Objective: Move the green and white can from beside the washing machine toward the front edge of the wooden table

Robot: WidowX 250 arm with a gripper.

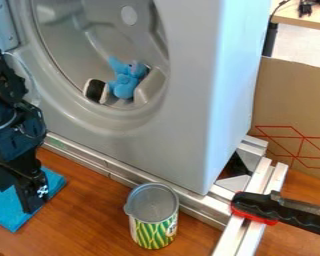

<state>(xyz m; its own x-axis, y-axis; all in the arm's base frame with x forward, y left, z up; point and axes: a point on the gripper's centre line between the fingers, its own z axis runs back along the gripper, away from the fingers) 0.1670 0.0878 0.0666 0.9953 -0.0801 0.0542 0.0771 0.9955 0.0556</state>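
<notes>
Gripper: the black gripper [26, 197] hangs at the left, over the blue cloth [9, 212]. I cannot tell if it is apart or together, and I see nothing that it clearly holds.
Cloth: it lies on the wooden counter [82, 212], in front of the grey machine [196, 100], partly hidden by the gripper. If they touch, I cannot say.
Opening: inside the round opening of the machine, the blue soft toy [126, 82] sits low, and the black and white object [96, 91] is just beside it.
Can: the open can [152, 215] stands upright on the counter, near the metal rail [112, 167] and well apart from the gripper.
Clamp: the clamp [269, 207] with black and red handle is at the right, across the metal frame.
Step in hand: in my judgement, the arm is at work near the cloth; if this is just before a grasp or just after a release, I cannot decide.
Next move: a grasp of the cloth would call for a low approach and a pinch at a fold or an edge, because it seems thin and soft. A move toward the opening would call for enough height to pass its rim.
</notes>
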